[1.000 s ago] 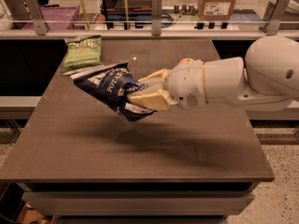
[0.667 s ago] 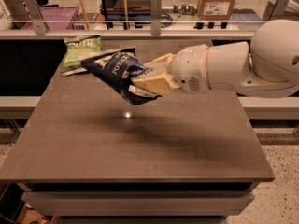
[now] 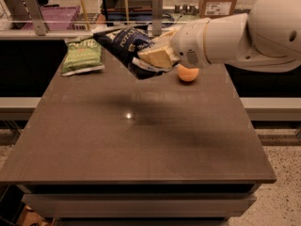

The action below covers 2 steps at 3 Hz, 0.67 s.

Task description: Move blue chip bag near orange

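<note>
Gripper point(image 3: 154, 55) clamped on the blue bag point(image 3: 126, 45), holding it tilted above the far part of the table point(image 3: 141, 149). Orange point(image 3: 188, 74) rests on the table just right of the bag, partly hidden under the arm point(image 3: 221, 36). Green bag point(image 3: 82, 56) lies far left, apart.

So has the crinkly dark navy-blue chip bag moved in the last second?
Yes. The gripper has carried the blue chip bag toward the far edge of the table, level with the small green chip bag, close to the round orange.
</note>
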{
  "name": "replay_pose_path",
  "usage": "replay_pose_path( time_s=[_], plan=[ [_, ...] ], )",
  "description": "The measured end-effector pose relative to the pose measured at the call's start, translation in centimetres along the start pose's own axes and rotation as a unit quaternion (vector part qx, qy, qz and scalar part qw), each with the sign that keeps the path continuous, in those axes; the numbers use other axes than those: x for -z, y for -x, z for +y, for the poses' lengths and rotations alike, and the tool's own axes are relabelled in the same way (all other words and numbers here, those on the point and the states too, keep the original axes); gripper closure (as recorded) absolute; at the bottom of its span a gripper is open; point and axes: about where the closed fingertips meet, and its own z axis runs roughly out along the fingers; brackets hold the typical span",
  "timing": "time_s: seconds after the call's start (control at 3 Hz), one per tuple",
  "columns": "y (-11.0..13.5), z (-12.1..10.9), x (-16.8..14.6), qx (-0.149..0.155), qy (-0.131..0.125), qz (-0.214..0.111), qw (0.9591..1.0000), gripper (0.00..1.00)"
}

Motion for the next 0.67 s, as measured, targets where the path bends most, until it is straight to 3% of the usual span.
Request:
replay_pose_path(
  time_s=[0.33, 0.67],
  plan=[
    [0.47, -2.49, -1.72, 0.001, -0.049, -0.012, 0.9987, 1.00],
    [0.84, -2.73, -2.36, 0.007, -0.042, -0.010, 0.9990, 1.00]
  ],
)
